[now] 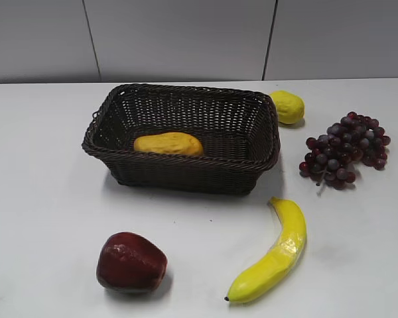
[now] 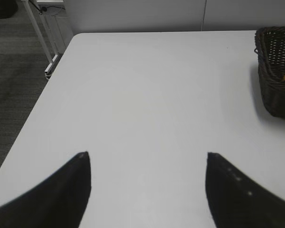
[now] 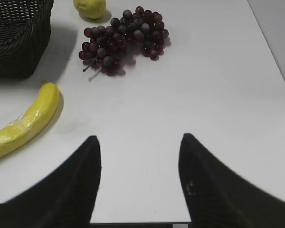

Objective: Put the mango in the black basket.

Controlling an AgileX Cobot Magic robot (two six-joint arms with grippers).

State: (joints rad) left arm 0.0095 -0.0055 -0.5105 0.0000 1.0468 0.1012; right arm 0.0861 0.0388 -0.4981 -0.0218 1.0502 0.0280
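apple [image 1: 131, 262], banana [image 1: 273, 254], grapes [image 1: 345, 150], probably lemon [image 1: 288, 106].

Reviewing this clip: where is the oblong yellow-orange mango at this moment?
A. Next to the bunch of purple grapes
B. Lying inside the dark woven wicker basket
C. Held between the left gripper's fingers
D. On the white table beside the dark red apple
B. The exterior view shows the oblong yellow-orange mango lying on the floor of the dark woven wicker basket, while both wrist views show open, empty fingers.
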